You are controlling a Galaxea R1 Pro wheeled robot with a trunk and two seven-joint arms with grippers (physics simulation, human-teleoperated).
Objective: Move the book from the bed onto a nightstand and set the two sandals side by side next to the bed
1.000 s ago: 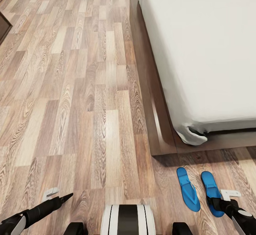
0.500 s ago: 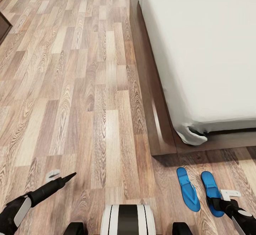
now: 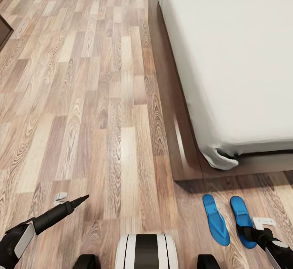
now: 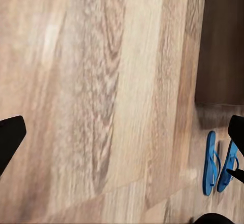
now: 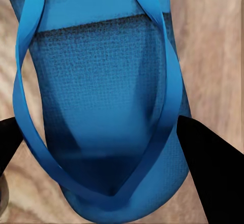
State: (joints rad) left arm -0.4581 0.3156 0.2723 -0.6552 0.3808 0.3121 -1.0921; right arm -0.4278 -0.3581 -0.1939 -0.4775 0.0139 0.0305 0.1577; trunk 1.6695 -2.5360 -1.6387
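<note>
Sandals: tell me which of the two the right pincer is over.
The sandal farther from the robot's midline, on the right of the pair. The right pincer sits over its near end, its fingers either side of the sole. The other sandal lies free.

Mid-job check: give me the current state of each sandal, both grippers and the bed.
left sandal: flat on the floor, free, beside its pair.
right sandal: off the floor, right gripper holding it, fingers closed on its sides.
left gripper: open, empty, over bare floor.
bed: mattress bare where visible, no book seen.
</note>
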